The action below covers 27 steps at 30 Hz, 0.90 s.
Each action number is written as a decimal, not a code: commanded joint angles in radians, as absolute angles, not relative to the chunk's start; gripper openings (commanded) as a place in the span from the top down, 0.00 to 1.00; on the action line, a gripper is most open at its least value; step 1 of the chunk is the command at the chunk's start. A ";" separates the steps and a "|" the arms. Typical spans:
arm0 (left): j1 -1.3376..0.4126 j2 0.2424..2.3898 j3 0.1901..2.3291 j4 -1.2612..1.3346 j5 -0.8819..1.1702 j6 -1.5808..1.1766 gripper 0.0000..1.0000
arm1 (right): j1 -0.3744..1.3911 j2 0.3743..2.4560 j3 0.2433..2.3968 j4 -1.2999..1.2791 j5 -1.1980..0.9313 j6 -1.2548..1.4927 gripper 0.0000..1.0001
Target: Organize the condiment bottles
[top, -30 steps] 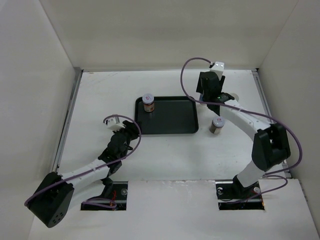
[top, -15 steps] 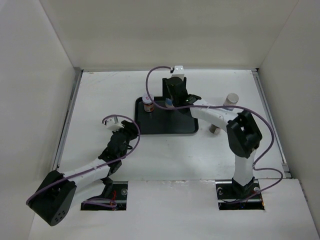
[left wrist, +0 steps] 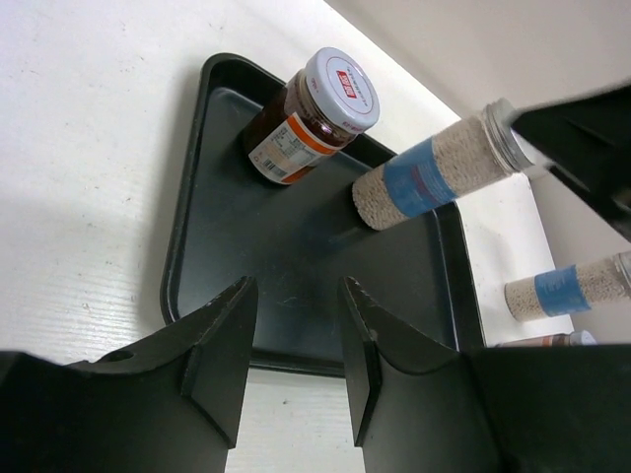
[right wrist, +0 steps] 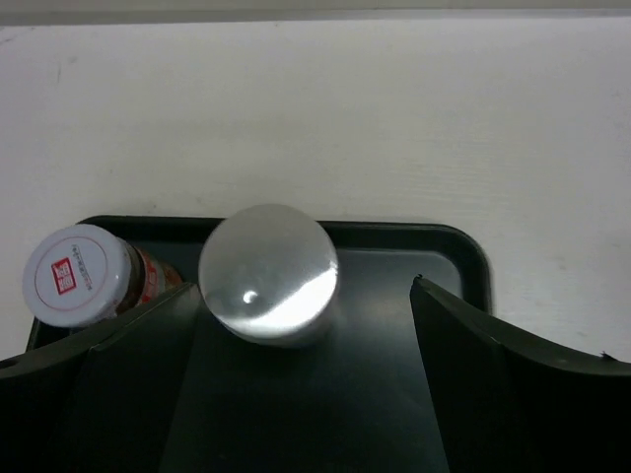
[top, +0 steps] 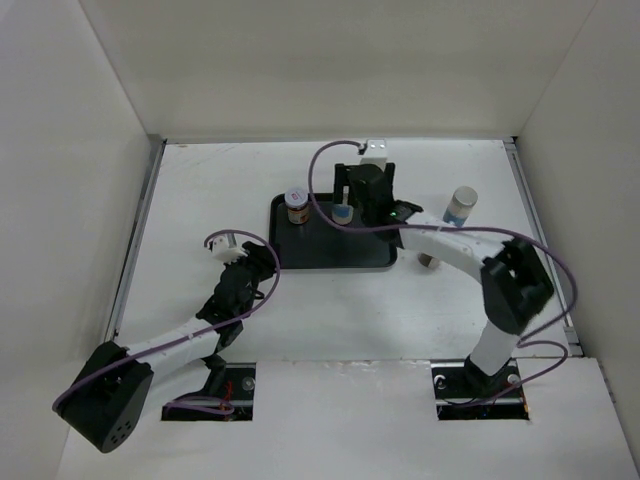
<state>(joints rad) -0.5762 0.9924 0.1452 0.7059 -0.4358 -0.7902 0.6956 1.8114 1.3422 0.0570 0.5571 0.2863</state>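
Note:
A black tray [top: 360, 255] holds a short dark jar with a red-marked white lid [top: 297, 204] and a tall pale bottle with a blue band [top: 343, 213], both upright along its back. My right gripper [top: 352, 195] hangs open above the pale bottle; its cap [right wrist: 268, 273] stands free between the fingers, close to the left finger [right wrist: 148, 330]. A second pale bottle [top: 461, 206] stands on the table right of the tray. Another dark jar [top: 426, 263] shows partly under the right arm. My left gripper [top: 262, 258] sits near the tray's front left corner, narrowly open and holding nothing.
White walls close the table on three sides, and a metal strip [top: 140, 230] runs along the left edge. Both purple cables loop above the arms. The tray's right half [left wrist: 414, 296] is bare, and the left wrist view looks across it.
My right arm swung from the back right to the tray with a pale bottle, then its jaws opened and let it go standing beside the dark jar. The left arm stayed put.

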 commanded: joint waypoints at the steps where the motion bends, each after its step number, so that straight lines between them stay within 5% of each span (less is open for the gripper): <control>1: -0.571 0.966 0.141 0.749 -0.426 -0.792 0.64 | 0.694 1.564 1.214 0.118 0.639 0.301 0.05; 10: -0.578 0.992 0.149 0.756 -0.419 -0.798 0.64 | 0.595 1.200 0.776 -0.156 0.787 0.498 0.00; 27: -0.576 0.994 0.149 0.758 -0.411 -0.802 0.64 | 0.475 1.368 0.719 -0.128 0.746 0.569 0.02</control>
<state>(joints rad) -0.5781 0.9977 0.1452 0.7067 -0.4210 -0.7929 0.4908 1.3552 0.7208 -0.1909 0.7479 0.5446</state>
